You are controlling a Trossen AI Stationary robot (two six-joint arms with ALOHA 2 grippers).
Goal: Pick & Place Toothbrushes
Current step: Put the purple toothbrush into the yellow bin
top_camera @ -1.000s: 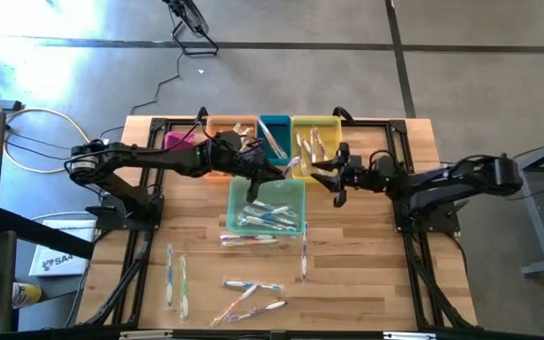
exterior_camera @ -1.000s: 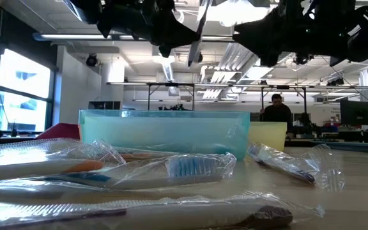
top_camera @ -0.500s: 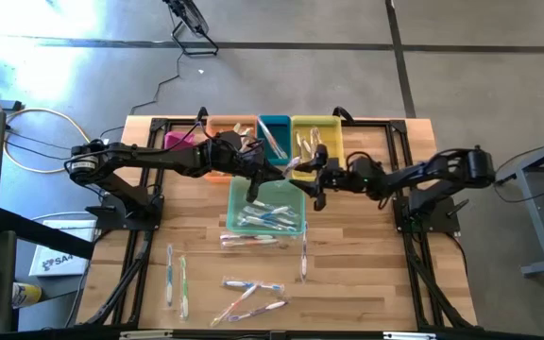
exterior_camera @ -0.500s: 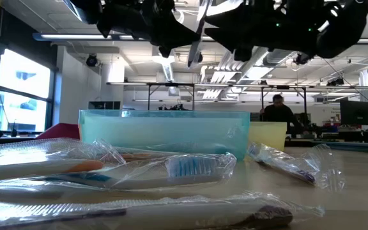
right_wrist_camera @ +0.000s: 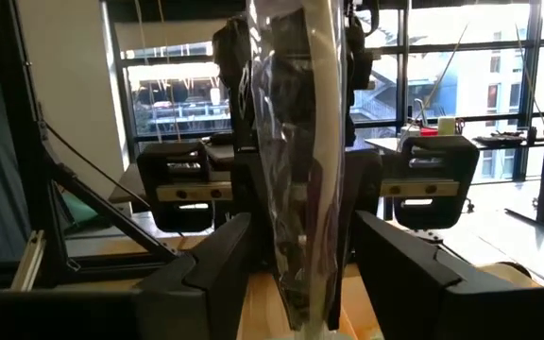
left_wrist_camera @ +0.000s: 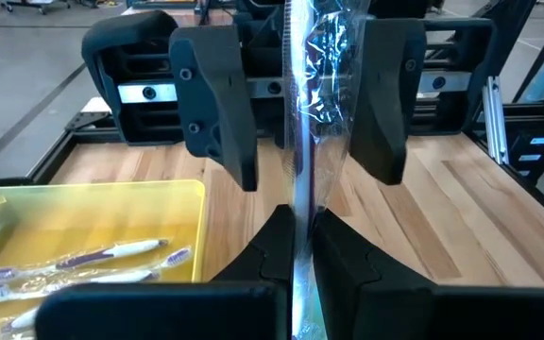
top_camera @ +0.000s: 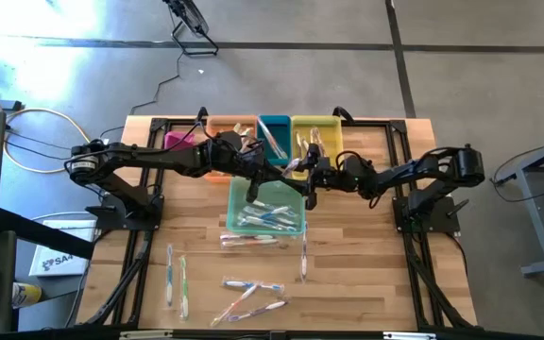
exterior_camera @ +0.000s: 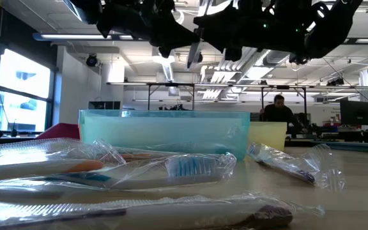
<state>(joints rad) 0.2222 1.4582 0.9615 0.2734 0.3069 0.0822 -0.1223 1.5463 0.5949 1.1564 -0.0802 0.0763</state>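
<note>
My left gripper is shut on a wrapped toothbrush, high above the aqua bin. The high view shows that toothbrush as a short pale streak; in the low view it stands nearly upright. My right gripper is open, one finger on either side of the wrapped toothbrush, facing my left gripper. Further toothbrushes lie in the aqua bin, in the yellow bin and on the table. My left gripper pinches the wrapped toothbrush between its two fingertips, wrapper and handle together, at a stretch of handle. The fingers lie across the brush. It is lifted clear over the aqua bin, nearly upright, with the crinkled wrapper spreading past the fingers.
Pink, orange, teal and yellow bins line the far edge. Wrapped toothbrushes lie loose near the aqua bin and toward the near edge. A person sits in the room behind.
My right gripper has moved toward the table's left, up to the toothbrush held by my left gripper, and now has a finger on each side of it. The toothbrush has stayed where it was.
</note>
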